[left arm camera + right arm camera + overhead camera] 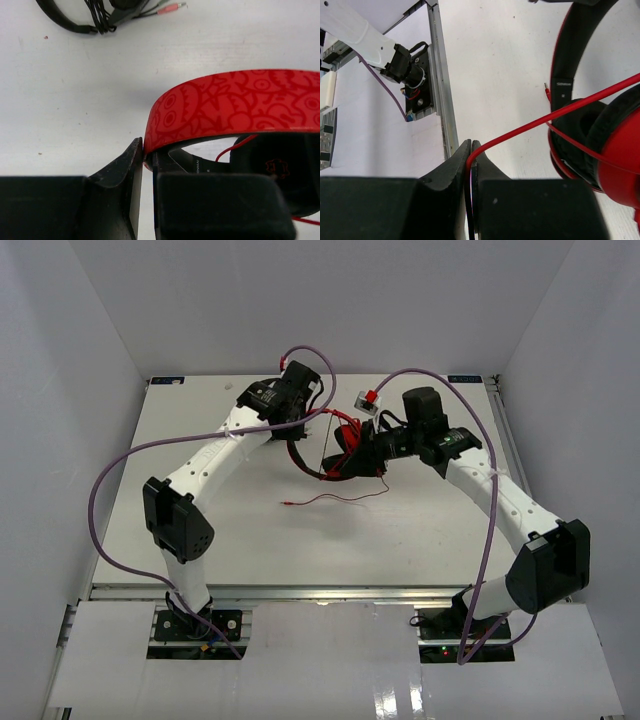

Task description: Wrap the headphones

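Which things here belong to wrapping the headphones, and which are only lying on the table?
For the job:
red headphones, gripped at the band by the left tool
their red cable, pinched in the right tool

Lying about:
black headphones with a pink plug

Bright, even light, probably from overhead, fills the scene. The counter [250, 540] carries only faint, soft shadows under the arms [215, 465], and the front board [330, 660] shows a small glare patch. In both wrist views the close jaws are dark and blurred; the headphones [235, 107] are sharp, casting a soft shadow leftward.
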Motion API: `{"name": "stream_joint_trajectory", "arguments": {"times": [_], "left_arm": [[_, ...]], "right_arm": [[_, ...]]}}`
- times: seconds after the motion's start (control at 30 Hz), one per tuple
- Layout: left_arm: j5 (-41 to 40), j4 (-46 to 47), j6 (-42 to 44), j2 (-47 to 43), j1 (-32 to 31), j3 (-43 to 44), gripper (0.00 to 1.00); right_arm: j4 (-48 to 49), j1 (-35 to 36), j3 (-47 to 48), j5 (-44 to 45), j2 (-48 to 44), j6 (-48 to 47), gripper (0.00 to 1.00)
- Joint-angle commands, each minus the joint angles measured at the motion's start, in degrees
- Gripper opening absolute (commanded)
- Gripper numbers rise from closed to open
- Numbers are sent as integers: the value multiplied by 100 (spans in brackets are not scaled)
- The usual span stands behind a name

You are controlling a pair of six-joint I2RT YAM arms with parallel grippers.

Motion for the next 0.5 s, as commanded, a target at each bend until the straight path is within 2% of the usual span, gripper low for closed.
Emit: {"name": "stream_joint_trajectory", "arguments": {"times": [0.0,0.2,0.27,0.33,0.47], "left_arm": [[-555,678,-744,-2,41,426,0],[-641,1476,-1487,-438,94,150,0],[-410,1912,-1752,-723,248,-89,0],[77,2101,-2008,-872,411,-229,0],[511,2316,-2385,-1112,508,-402,0]], "right_arm": [[280,159,-74,-402,-215,217,8],[340,247,-136,-340,-206,213,8],[351,252,-155,-307,-217,192,8],[343,252,-179,-276,-240,154,8],[344,247,-275,-207,-310,44,8]]}}
